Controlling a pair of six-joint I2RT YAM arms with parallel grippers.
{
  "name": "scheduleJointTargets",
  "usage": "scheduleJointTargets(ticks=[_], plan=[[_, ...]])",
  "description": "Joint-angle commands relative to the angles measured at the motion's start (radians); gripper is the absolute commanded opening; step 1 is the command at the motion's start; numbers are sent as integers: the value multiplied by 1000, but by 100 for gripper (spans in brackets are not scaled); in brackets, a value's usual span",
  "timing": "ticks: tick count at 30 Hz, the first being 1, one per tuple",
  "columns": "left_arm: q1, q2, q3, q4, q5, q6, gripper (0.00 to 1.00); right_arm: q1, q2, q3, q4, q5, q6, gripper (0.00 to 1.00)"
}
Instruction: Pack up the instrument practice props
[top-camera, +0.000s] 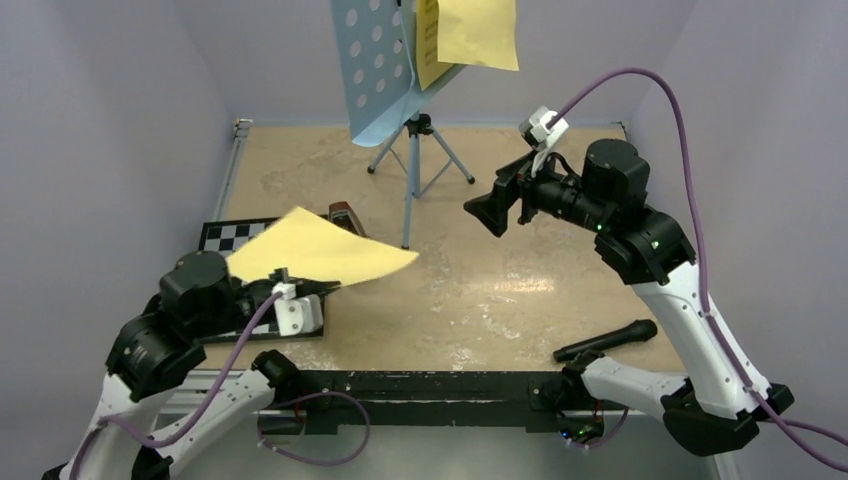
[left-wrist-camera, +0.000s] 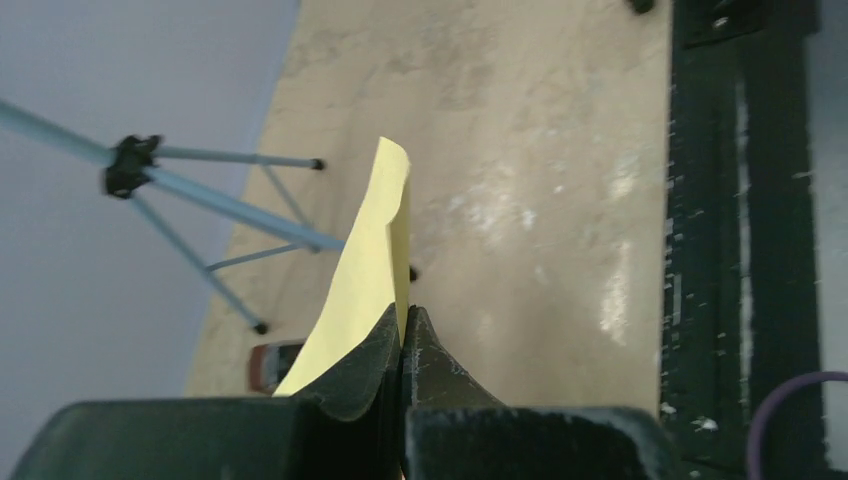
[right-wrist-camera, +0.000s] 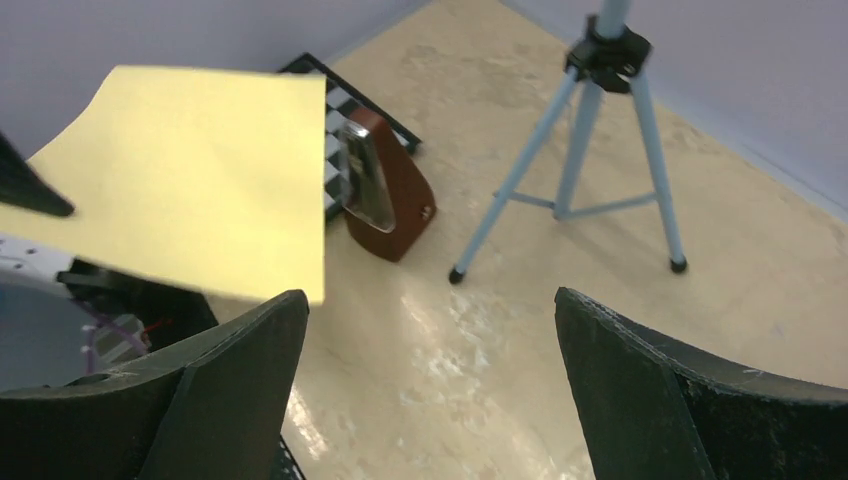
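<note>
Left gripper (left-wrist-camera: 403, 325): pinched on yellow sheet (top-camera: 320, 248), held in front of music stand (top-camera: 368, 75) | right gripper (right-wrist-camera: 428, 300): spread, raised beside it.

A music sheet (top-camera: 320, 250) sits clamped between the jaws of the left gripper (left-wrist-camera: 403, 328) and reaches out ahead of them. Ahead of the spread jaws of the right gripper (right-wrist-camera: 428, 300), toward its left jaw, stands the metronome (right-wrist-camera: 390, 195), just beside the chessboard (right-wrist-camera: 342, 100). The music stand (right-wrist-camera: 605, 55) stands ahead toward the right jaw.
</note>
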Motion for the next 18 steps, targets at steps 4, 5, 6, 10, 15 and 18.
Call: scheduleJointTargets(ticks=[4,5,6,10,15,18], plan=[[-7,72,-262,380,356,-385,0,-66,-117,-50,-169,260,-99,99],[-18,77,-299,452,359,-425,0,-76,-125,-54,-192,282,-129,99],[-33,90,-328,515,355,-459,0,-81,-133,-64,-204,331,-161,99],[-66,176,-346,712,347,-576,0,-162,-151,-91,-223,448,-214,99],[-59,269,-369,945,215,-781,0,-269,-148,-83,-229,444,-228,99],[-59,328,-301,1034,200,-811,0,-304,-143,-82,-235,443,-246,99]])
